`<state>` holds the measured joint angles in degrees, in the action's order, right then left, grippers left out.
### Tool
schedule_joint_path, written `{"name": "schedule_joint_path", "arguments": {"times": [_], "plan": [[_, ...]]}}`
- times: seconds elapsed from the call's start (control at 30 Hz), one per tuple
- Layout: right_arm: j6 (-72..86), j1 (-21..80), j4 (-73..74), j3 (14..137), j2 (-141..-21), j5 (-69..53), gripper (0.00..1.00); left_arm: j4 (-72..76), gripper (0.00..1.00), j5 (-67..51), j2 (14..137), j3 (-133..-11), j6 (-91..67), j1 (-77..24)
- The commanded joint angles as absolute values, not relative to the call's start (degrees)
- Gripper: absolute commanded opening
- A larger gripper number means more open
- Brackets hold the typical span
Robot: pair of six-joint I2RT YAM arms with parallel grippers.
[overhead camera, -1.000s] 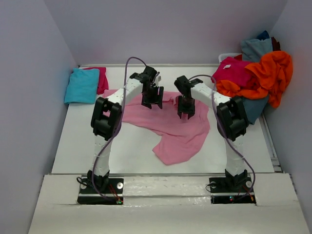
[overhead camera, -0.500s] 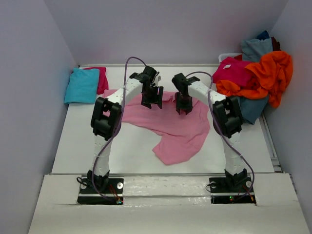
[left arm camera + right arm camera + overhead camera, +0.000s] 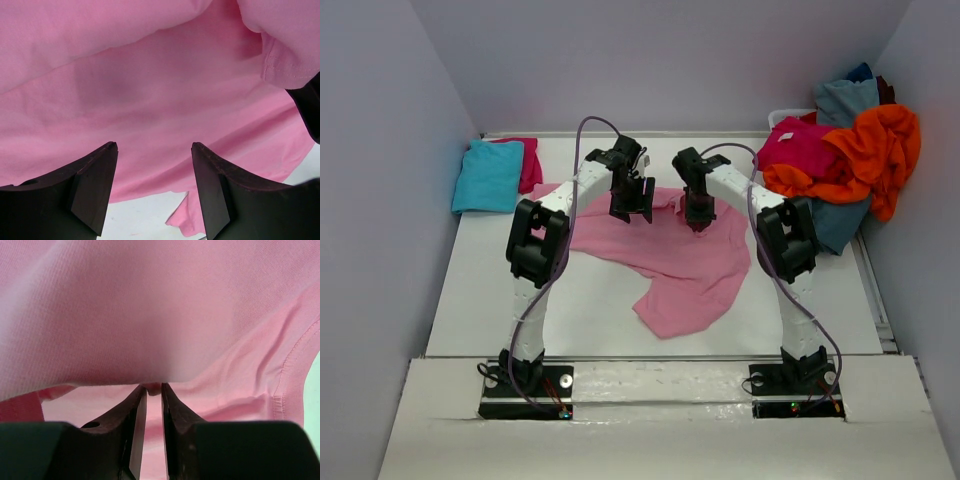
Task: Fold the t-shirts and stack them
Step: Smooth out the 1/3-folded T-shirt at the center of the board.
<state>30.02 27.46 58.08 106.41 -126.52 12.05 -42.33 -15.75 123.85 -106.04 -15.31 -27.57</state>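
From above, the pink shirt (image 3: 670,260) lies crumpled in the middle of the table (image 3: 500,300), with the left claw (image 3: 631,212) and right claw (image 3: 698,222) low over its far part. A turquoise shirt (image 3: 488,175) lies folded at far left, and a heap (image 3: 850,150) of others waits at far right.

At the left wrist, the claw stands wide apart above the cloth and holds nothing.

At the right wrist, the claw is almost closed, with a small fold of pink pinched at its tips.

I think the step is spreading this shirt flat. Next, the right claw alone must draw the pinched cloth aside. No label or writing can be read.

Left arm (image 3: 545,235) jaws spread wide, right arm (image 3: 782,240) jaws pinched together.
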Motion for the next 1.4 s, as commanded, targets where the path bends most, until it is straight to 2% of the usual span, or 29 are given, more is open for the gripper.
{"name": "schedule_joint_path", "arguments": {"times": [0.0, 0.17, 0.3, 1.07, 1.37], "plan": [[30.32, 28.04, 59.06, 106.61, -125.95, 13.62, 0.24, -43.42, 0.73, -15.47, 122.34, -106.61, -14.41, -27.42], [30.59, 28.04, 59.5, 105.38, -124.9, 14.06, 0.19, -43.33, 0.73, -15.47, 122.08, -106.44, -14.41, -27.42], [31.02, 28.04, 60.82, 105.47, -123.31, 14.94, 0.07, -43.24, 0.73, -15.47, 121.91, -106.17, -14.24, -27.42], [31.9, 28.04, 66.88, 106.17, -114.0, 17.84, 0.07, -42.89, 0.73, -15.73, 121.2, -105.38, -14.41, -27.42], [31.81, 27.42, 70.48, 110.03, -113.03, 18.89, 0.07, -42.71, 0.73, -15.82, 120.85, -104.85, -14.33, -27.42]]}}
